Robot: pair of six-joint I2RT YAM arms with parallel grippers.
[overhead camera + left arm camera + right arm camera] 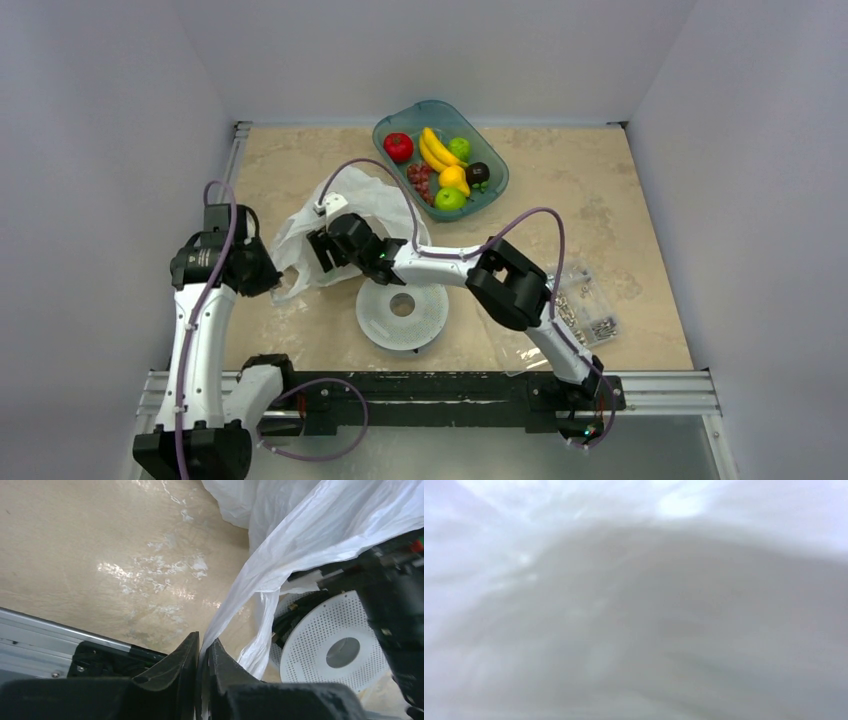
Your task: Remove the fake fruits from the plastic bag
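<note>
The white plastic bag (370, 200) lies crumpled left of the table's centre. My left gripper (270, 278) is shut on a stretched edge of the bag (300, 535), with the film pinched between its fingertips (202, 642). My right gripper (325, 250) is pushed into the bag's mouth, and I cannot tell how its fingers stand. The right wrist view shows only blurred white bag film (634, 605). A red apple (398, 147), two green apples (450, 199), a yellow fruit (452, 177) and grapes (420, 180) lie in the teal basket (497, 165). No fruit shows inside the bag.
The basket at the back also holds a banana bunch (435, 150) and a dark plum (477, 172). A white perforated disc (402, 312) lies in front of the bag. A clear box of screws (588, 305) lies at the right. The metal rail (450, 385) runs along the near edge.
</note>
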